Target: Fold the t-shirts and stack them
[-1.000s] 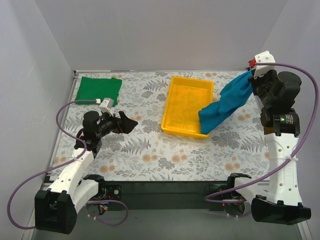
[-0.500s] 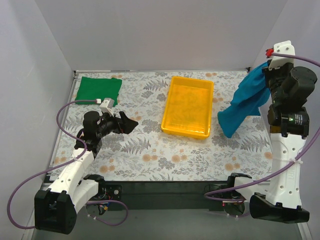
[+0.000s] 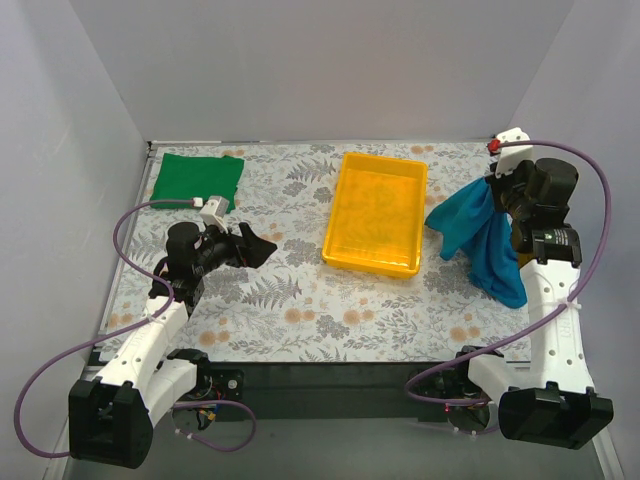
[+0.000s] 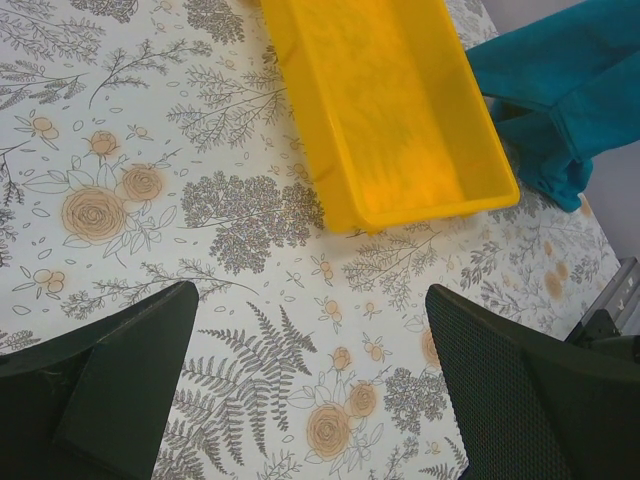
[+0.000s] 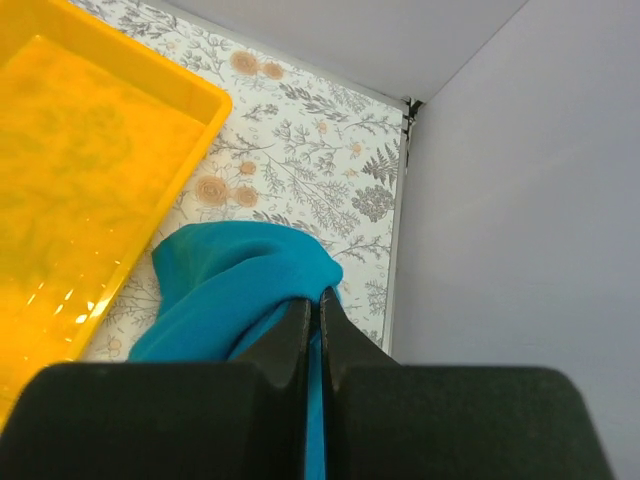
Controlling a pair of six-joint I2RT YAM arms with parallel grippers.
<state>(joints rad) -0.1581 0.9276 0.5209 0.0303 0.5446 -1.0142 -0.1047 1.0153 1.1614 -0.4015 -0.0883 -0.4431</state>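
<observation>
The teal-blue t-shirt (image 3: 480, 235) hangs bunched from my right gripper (image 3: 497, 180) at the right side of the table, right of the yellow tray. The right wrist view shows the gripper (image 5: 316, 302) shut on a fold of the teal shirt (image 5: 235, 285). The teal shirt also shows in the left wrist view (image 4: 570, 95). The green t-shirt (image 3: 197, 180) lies folded flat at the back left corner. My left gripper (image 3: 258, 246) is open and empty, low over the table left of the tray; in its wrist view (image 4: 310, 390) its fingers stand wide apart over bare cloth.
A yellow plastic tray (image 3: 342, 215) stands at the centre back, empty; it shows in the left wrist view (image 4: 330, 150) and the right wrist view (image 5: 190, 130). The floral tablecloth (image 3: 300, 310) covers the table. Grey walls close the left, back and right sides.
My right gripper lifted the teal shirt out of the tray, swung it right and up, then came down and nearer; the shirt now hangs beside the tray. The left arm has not moved.
</observation>
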